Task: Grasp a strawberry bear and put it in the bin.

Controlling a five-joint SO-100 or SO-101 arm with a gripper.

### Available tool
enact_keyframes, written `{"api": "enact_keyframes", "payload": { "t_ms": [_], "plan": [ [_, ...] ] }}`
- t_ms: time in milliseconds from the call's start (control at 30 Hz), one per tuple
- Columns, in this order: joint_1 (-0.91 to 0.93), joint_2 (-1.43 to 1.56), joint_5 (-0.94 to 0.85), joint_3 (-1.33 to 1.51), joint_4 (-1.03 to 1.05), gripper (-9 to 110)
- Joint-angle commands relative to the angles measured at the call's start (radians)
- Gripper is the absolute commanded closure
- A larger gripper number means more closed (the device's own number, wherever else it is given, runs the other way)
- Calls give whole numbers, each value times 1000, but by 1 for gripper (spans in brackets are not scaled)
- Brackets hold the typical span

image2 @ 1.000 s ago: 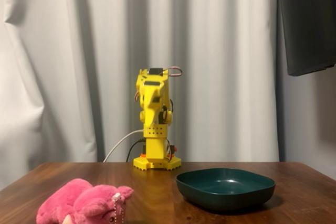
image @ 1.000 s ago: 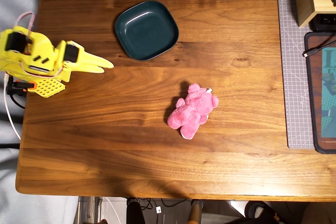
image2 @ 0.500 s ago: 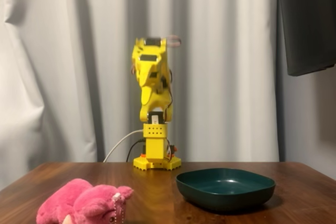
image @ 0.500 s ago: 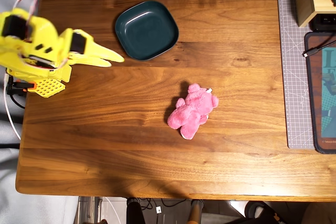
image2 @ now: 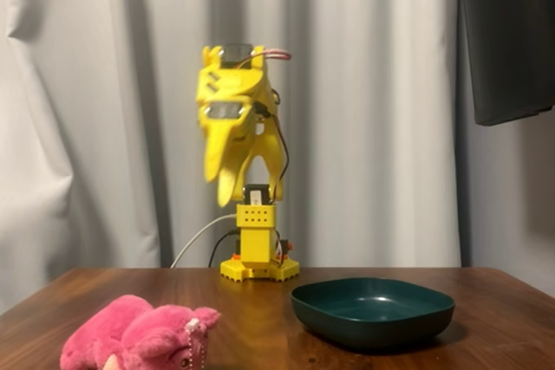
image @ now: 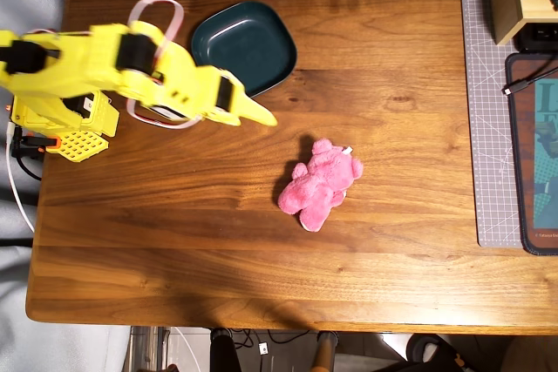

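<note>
While the wooden table is mostly bare, the yellow arm reaches out high above it, gripper jaws parted, empty. Bin sits beside it; strawberry bear lies mid-table, apart from both. Looks light, soft, squashy: pinch across the plump body.

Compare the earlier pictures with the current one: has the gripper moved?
Yes. In the overhead view the gripper has swung out from beside its base, past the bin, toward the strawberry bear.
</note>
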Motion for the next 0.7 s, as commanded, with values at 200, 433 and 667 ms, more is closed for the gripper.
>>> {"api": "enact_keyframes", "payload": {
  "t_ms": [200, 433, 667],
  "plan": [
    [-91, -351, 9, -282, -75, 72],
    [-101, -569, 9, -520, -63, 72],
    [-64, -632, -6, -609, -49, 65]
  ]
}}
